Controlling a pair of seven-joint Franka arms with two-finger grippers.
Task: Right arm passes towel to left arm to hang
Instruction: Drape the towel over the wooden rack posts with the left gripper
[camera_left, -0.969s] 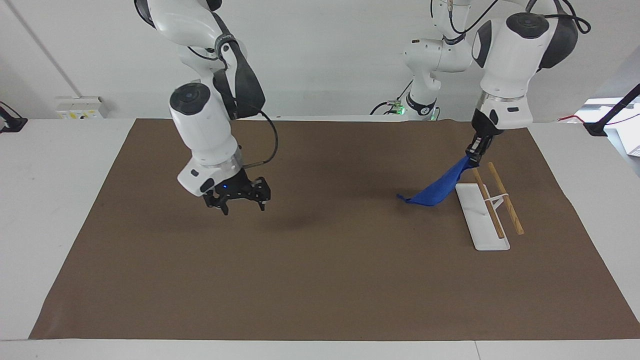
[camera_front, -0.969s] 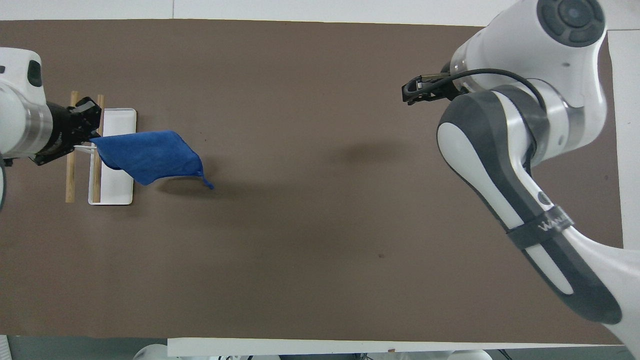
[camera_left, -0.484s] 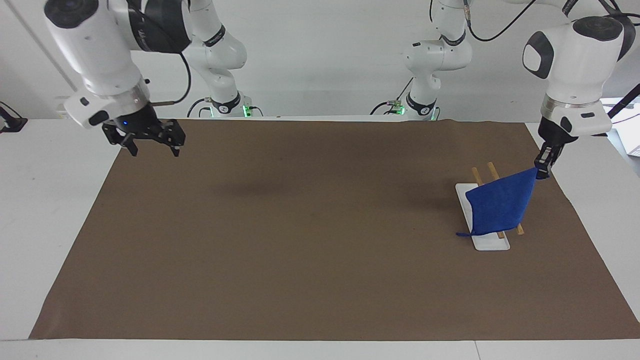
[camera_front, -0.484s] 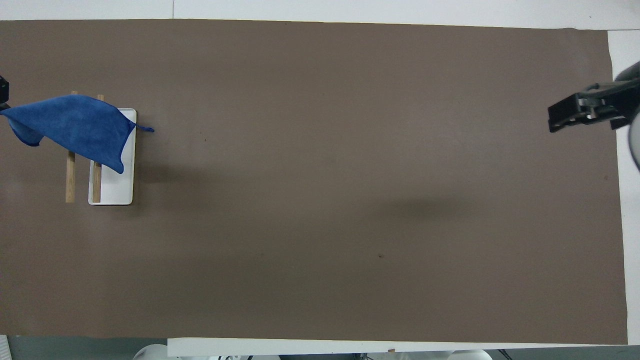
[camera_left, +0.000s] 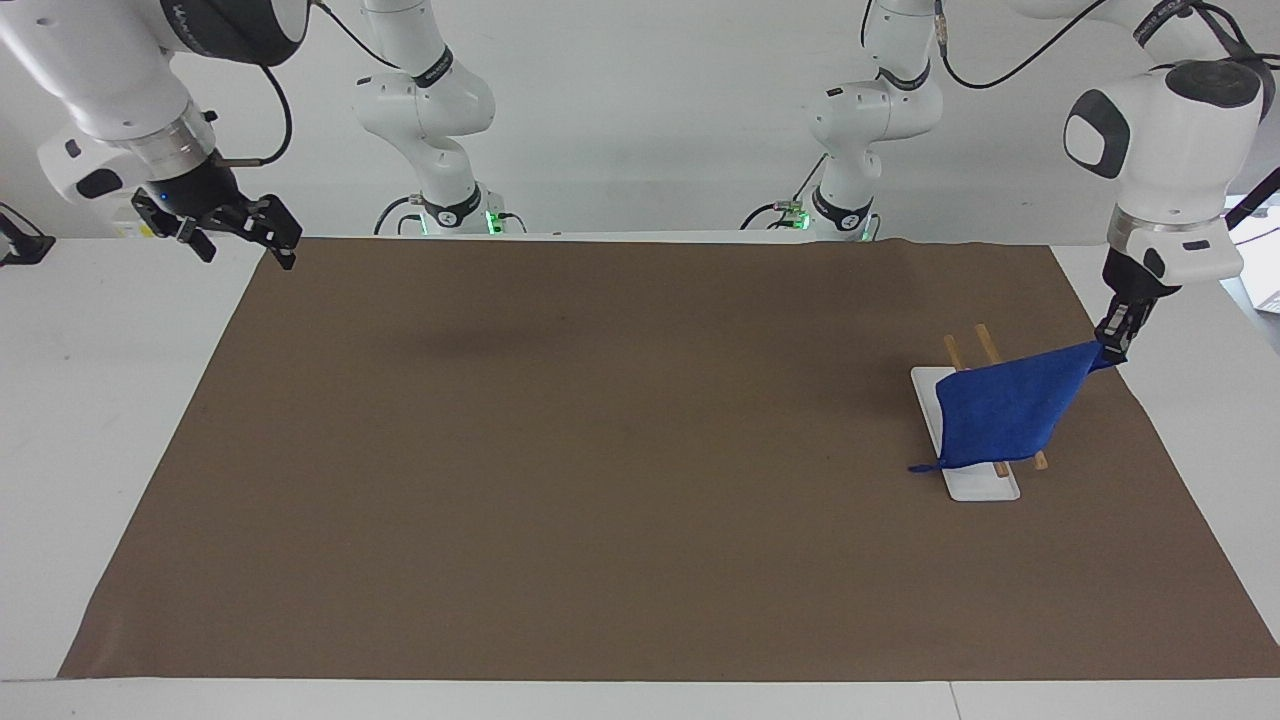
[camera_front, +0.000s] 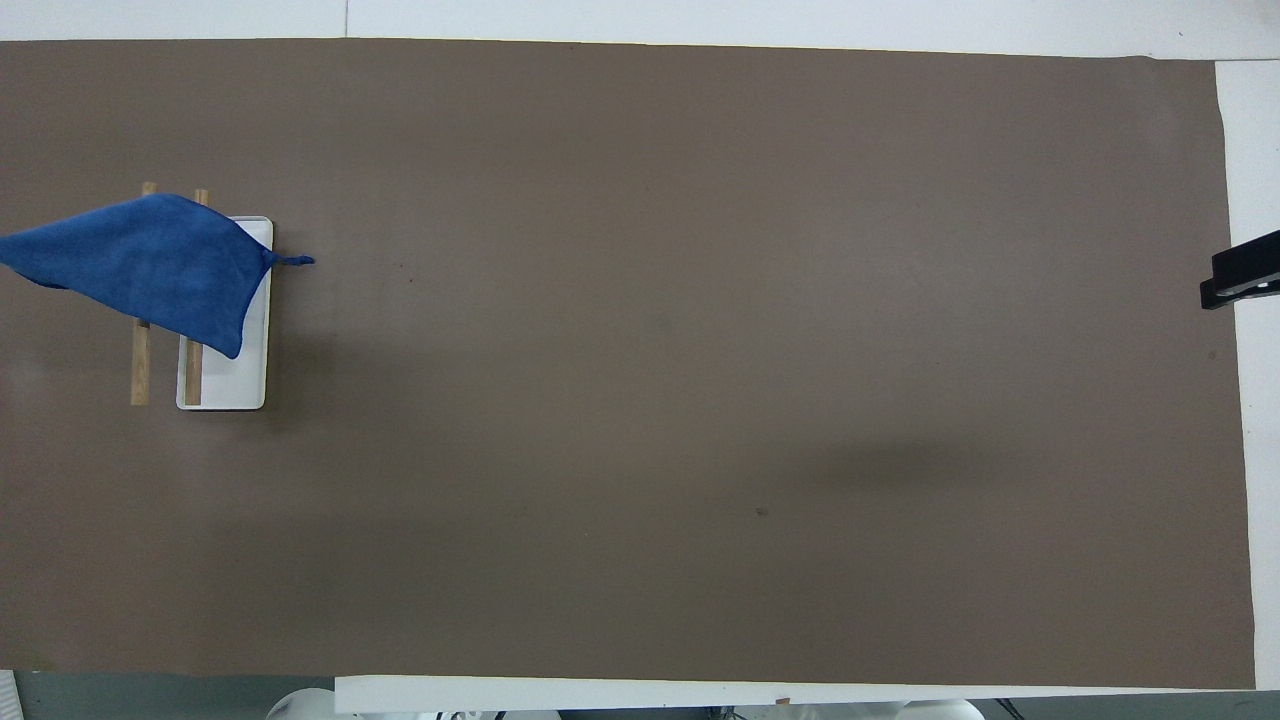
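The blue towel (camera_left: 1005, 410) is stretched over the small rack, covering most of its two wooden rods (camera_left: 985, 340). Its loop tag (camera_left: 920, 467) hangs down beside the rack's white base (camera_left: 985, 488). My left gripper (camera_left: 1112, 350) is shut on the towel's upper corner, over the mat's edge at the left arm's end. I cannot tell whether the towel rests on the rods. In the overhead view the towel (camera_front: 150, 265) covers the rods (camera_front: 140, 375) and part of the base (camera_front: 235, 385); the left gripper is out of that view. My right gripper (camera_left: 238, 232) is open and empty, raised over the mat's corner at the right arm's end.
A brown mat (camera_left: 620, 450) covers the white table (camera_left: 90, 400). One fingertip of the right gripper (camera_front: 1240, 275) shows at the edge of the overhead view. Two more white arm bases (camera_left: 440, 200) stand at the table's edge nearest the robots.
My left gripper has carried the towel from beside the rack across the rods toward the left arm's end. My right arm has drawn back from mid-mat to its own corner.
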